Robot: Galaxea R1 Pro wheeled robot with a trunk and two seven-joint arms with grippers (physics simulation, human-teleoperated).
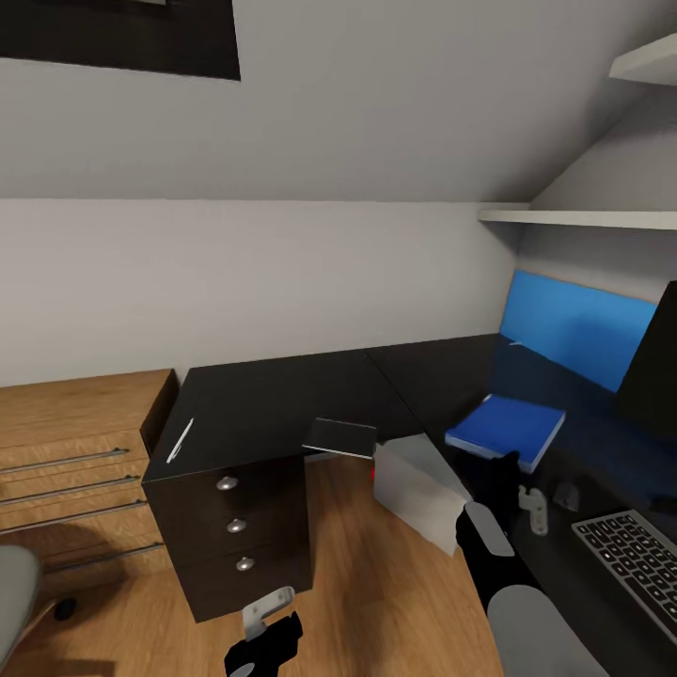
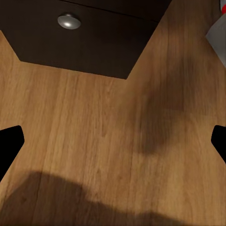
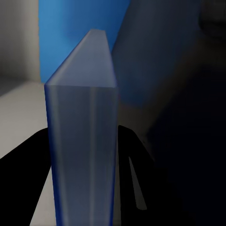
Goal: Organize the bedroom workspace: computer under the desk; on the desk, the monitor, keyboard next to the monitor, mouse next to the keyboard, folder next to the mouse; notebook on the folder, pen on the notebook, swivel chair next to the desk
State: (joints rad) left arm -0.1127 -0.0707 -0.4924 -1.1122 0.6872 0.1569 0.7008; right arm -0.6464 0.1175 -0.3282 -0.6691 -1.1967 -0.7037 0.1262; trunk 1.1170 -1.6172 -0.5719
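Note:
The blue folder (image 1: 508,428) is held level just above the black desk (image 1: 282,400), in front of the monitor (image 1: 653,367). My right gripper (image 1: 503,467) is at its near edge, shut on the folder (image 3: 82,108), whose edge stands between the black fingers (image 3: 136,174). The keyboard (image 1: 630,564) lies at the desk's near right, with a small dark mouse (image 1: 567,495) beyond it. A dark notebook (image 1: 340,437) overhangs the desk's inner edge. The white pen (image 1: 179,440) lies above the drawers. My left gripper (image 2: 113,143) hangs open over the wooden floor. The white computer (image 1: 418,489) stands on the floor.
A grey swivel chair (image 1: 14,592) shows at the lower left. Light wooden cabinets (image 1: 66,461) adjoin the black drawer unit (image 1: 235,527). A blue panel (image 1: 574,329) lines the wall behind the desk, with white shelves (image 1: 583,218) above.

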